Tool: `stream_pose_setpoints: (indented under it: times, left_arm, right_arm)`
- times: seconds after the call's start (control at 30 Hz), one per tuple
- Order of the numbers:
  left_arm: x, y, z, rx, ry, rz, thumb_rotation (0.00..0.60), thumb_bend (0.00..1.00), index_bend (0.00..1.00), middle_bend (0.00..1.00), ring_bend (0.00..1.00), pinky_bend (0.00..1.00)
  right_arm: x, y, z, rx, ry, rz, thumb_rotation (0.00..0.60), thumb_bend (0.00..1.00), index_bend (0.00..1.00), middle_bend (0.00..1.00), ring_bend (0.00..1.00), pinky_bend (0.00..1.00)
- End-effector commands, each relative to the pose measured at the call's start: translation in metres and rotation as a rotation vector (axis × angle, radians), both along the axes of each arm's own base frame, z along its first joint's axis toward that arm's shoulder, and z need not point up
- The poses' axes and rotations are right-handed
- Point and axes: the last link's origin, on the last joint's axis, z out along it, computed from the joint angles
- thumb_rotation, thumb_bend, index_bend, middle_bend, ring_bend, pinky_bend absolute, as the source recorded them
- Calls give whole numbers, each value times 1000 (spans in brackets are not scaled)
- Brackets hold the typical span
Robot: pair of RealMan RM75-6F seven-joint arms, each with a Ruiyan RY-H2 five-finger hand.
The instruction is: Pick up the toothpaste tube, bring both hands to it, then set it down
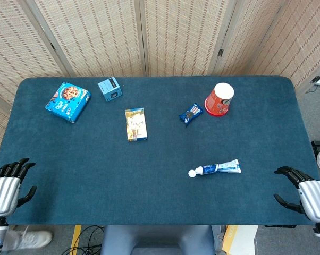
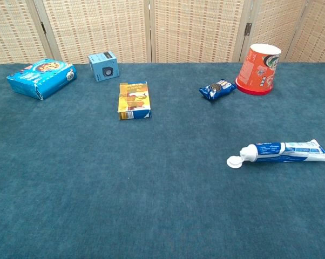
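The toothpaste tube (image 1: 215,169) (image 2: 284,152) lies flat on the blue table, right of centre, its white cap pointing left. My right hand (image 1: 303,195) hovers at the table's near right corner, fingers apart and empty, well to the right of the tube. At the near left corner my left hand (image 1: 8,183) also holds nothing, with its fingers spread. Neither hand shows in the chest view.
A red cup (image 1: 219,99) (image 2: 258,69) and a small blue snack packet (image 1: 191,113) (image 2: 217,89) sit behind the tube. A yellow box (image 1: 135,124) (image 2: 134,100), a small blue cube box (image 1: 110,88) (image 2: 103,66) and a blue cookie box (image 1: 68,102) (image 2: 41,79) lie further left.
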Motion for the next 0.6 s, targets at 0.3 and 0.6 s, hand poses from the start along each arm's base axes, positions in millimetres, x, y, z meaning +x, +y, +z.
stream_pose_setpoints:
  times: [0.3, 0.6]
  left_arm:
    - [-2, -1, -2, -8, -1, 1, 600, 324, 258, 197, 222, 220]
    - [-1, -2, -2, -10, -7, -5, 600, 325, 258, 197, 222, 220]
  right_arm:
    - [4, -9, -6, 34, 62, 14, 600, 240, 276, 293, 307, 469]
    - [25, -54, -31, 127, 151, 65, 600, 207, 236, 287, 305, 470]
